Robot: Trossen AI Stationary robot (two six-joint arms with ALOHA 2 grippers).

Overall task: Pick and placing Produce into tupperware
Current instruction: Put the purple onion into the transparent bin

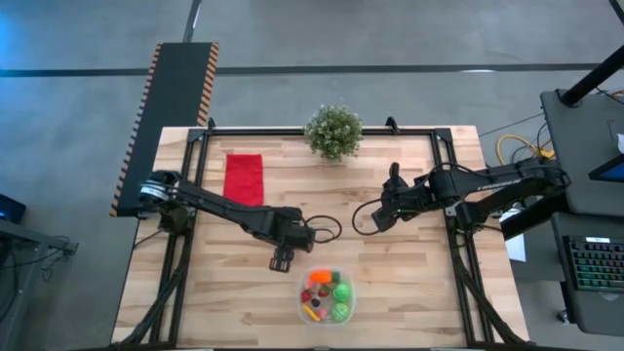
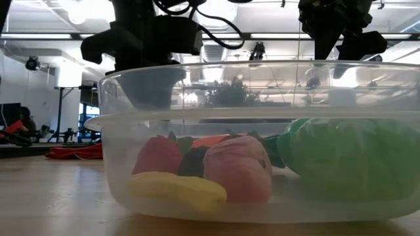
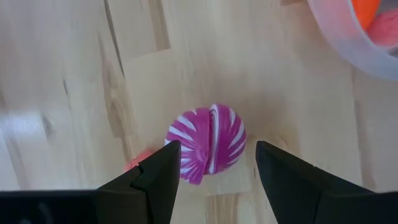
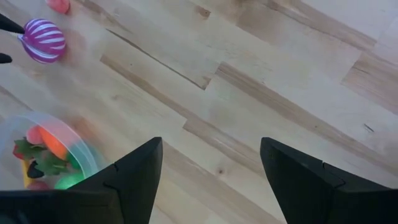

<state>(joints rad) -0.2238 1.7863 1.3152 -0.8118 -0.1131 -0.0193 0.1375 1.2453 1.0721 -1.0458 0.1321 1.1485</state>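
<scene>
The clear tupperware (image 1: pixel 327 297) stands near the table's near edge. It holds several produce pieces: green balls (image 1: pixel 341 292), an orange carrot (image 1: pixel 322 277), and yellow (image 2: pixel 177 189) and pink (image 2: pixel 236 172) pieces. A purple, white-striped round piece (image 3: pixel 208 149) lies on the wood just left of the tub, with a small pink piece (image 3: pixel 138 160) beside it. My left gripper (image 3: pixel 217 149) is open above the striped piece, one finger on either side and apart from it. In the high view my left gripper (image 1: pixel 283 260) hides that piece. My right gripper (image 4: pixel 211 143) is open over bare wood, farther right (image 1: pixel 373 222).
A red folded cloth (image 1: pixel 244 178) lies at the far left of the table and a potted plant (image 1: pixel 333 132) stands at the far edge. Black cables loop above the wood between the arms (image 1: pixel 327 229). Bare wood (image 1: pixel 409 283) lies right of the tub.
</scene>
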